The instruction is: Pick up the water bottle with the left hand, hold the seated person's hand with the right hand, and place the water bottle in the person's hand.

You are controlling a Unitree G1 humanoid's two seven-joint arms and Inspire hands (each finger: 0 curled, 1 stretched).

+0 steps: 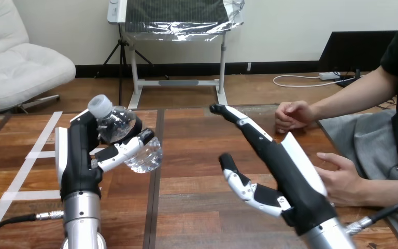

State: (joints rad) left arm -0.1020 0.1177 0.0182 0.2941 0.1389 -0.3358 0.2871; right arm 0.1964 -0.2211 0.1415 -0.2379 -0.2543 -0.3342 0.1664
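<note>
1. Nearest, straight below the water bottle (122, 132): silver left forearm (81, 218), upright from the bottom edge. Lower and well to the right of the bottle: silver right forearm (327, 236), slanting up and leftward.
2. Just left of the bottle and touching it: left hand (80, 155), upright, closed round the bottle. Thumb (122, 150) curled across the bottle's front, black palm against its left side.
3. To the right of the bottle, well apart from it: right hand (285, 171), spread open and grasping nothing. Fingers straight, reaching away and up-left; thumb splayed out on the bottle's side.
4. Farther right of the bottle, just beside the right hand's white back shell: the person's nearer hand (344, 179), resting low at the desk's right side. Touching the shell or not: cannot tell.
5. The bottle itself: clear, crumpled plastic, tilted, pale cap (100, 105) up and to the left, base down and to the right, apparently raised above the desk (197, 155).
6. Left of the bottle, flat on the desk: strips of white tape (36, 153).
7. Farthest, well to the right of the bottle and about level with its cap: the person's farther hand (293, 115), loosely curled, empty, well to the right of the right hand's fingertips and apart from them.
</note>
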